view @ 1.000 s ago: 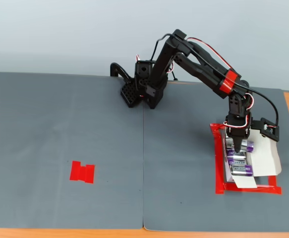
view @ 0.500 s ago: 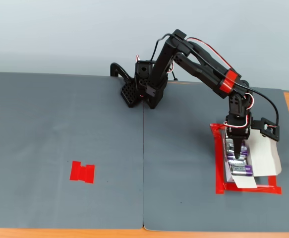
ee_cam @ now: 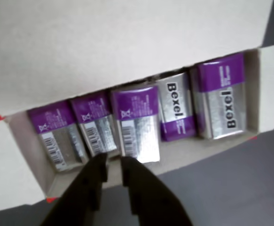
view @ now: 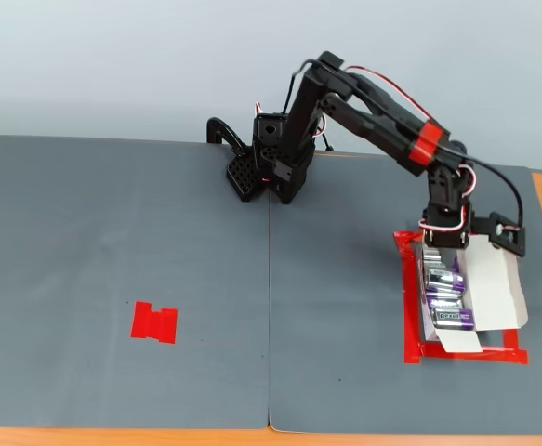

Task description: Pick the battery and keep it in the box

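Note:
The white box (ee_cam: 127,42) lies open, and several purple and silver batteries (ee_cam: 134,127) sit side by side in it. In the wrist view my gripper (ee_cam: 113,162) hovers over the box's near edge, just in front of the middle cells. Its two black fingers (ee_cam: 92,183) stand almost together with nothing between them. In the fixed view the gripper (view: 441,249) hangs above the far end of the box (view: 494,288), clear of the row of batteries (view: 445,295).
A red tape outline (view: 410,307) frames the box at the right of the grey mat. A flat red tape patch (view: 154,322) lies on the mat at the left. The arm's base (view: 261,163) stands at the back centre.
The gripper was lower, with its tip among the batteries in the box. It has risen and drawn back towards the box's far end, leaving the cells in the box.

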Tool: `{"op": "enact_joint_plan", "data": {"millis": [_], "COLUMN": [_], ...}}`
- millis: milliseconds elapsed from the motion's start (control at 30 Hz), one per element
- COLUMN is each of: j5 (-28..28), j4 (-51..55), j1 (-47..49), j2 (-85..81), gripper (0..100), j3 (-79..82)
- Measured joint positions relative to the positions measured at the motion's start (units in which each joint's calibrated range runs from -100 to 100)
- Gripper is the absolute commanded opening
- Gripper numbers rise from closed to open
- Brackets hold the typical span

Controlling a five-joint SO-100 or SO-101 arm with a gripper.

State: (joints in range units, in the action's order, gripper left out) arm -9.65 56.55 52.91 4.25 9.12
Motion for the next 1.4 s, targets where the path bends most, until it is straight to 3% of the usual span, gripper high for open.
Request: {"op": "enact_joint_plan", "data": {"millis": [400, 1400], "j5": [0.00, 0.20], "j4": [0.52, 0.61], "j1": [-6.19, -42.89], "j2": [-19.63, -79.86], "gripper": [2, 2], "j3": [12.39, 53.61]}}
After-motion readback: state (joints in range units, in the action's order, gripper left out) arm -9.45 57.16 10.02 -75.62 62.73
